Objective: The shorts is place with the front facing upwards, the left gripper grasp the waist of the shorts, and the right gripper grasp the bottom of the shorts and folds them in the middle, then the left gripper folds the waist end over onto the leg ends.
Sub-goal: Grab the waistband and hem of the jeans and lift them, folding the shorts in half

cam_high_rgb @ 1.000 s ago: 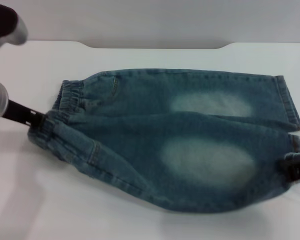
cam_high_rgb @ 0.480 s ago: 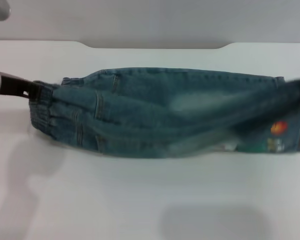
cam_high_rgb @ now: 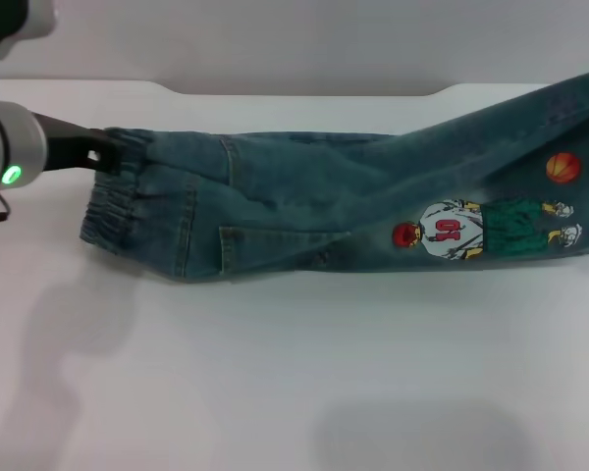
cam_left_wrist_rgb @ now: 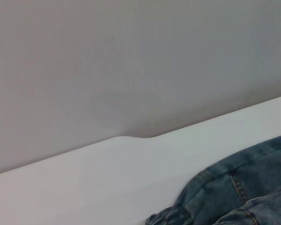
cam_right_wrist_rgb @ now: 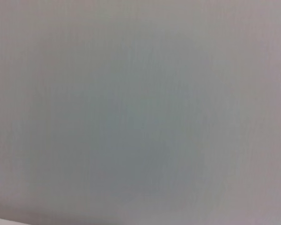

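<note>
Since a second ago, near leg has swung over the far one: blue denim shorts (cam_high_rgb: 344, 211) lie doubled lengthwise, cartoon patch (cam_high_rgb: 461, 231) up. Your left gripper (cam_high_rgb: 96, 157), black claw at 9 o'clock, pinches the gathered waistband (cam_high_rgb: 113, 211). Right gripper is out of sight. Waist-over-hems fold isn't made yet

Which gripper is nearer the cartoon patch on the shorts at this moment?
Probably the right, though it is out of view past the raised leg end beside the cartoon patch. The left gripper is at the waistband, at the far end of the shorts.
</note>
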